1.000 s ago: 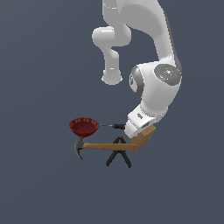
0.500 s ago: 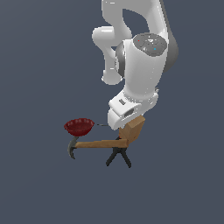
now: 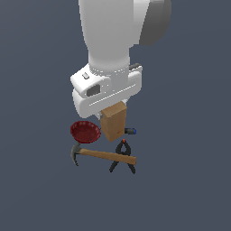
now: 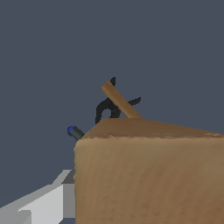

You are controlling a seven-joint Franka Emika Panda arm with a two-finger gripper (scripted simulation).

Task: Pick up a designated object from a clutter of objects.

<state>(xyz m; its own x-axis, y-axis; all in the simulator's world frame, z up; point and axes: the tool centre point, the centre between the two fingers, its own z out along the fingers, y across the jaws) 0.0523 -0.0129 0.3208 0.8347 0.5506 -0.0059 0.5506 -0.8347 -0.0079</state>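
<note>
The light-brown wooden block (image 3: 113, 122) hangs tilted under the white hand, above the other items. My gripper (image 3: 113, 109) is shut on its upper end; the fingers are partly hidden by the hand in the exterior view. In the wrist view the block (image 4: 148, 175) fills the near part, with one grey-white finger (image 4: 43, 201) beside it. Below lie the dark red bowl (image 3: 85, 131), the wooden-handled hammer (image 3: 106, 156), the black clamp (image 3: 122, 159) with a red tip, and the screwdriver's blue end (image 3: 131, 131).
The wrist view shows the hammer handle (image 4: 120, 101), the clamp (image 4: 105, 111) and the screwdriver (image 4: 75, 132) beyond the block's edge. The flat grey-blue floor (image 3: 189, 180) lies all around the small group.
The arm has swung toward the exterior view's left and turned. The block has moved left and upward with the gripper and now hangs more upright. The clamp stays in place, but the hammer has turned and the bowl has shifted a little.
</note>
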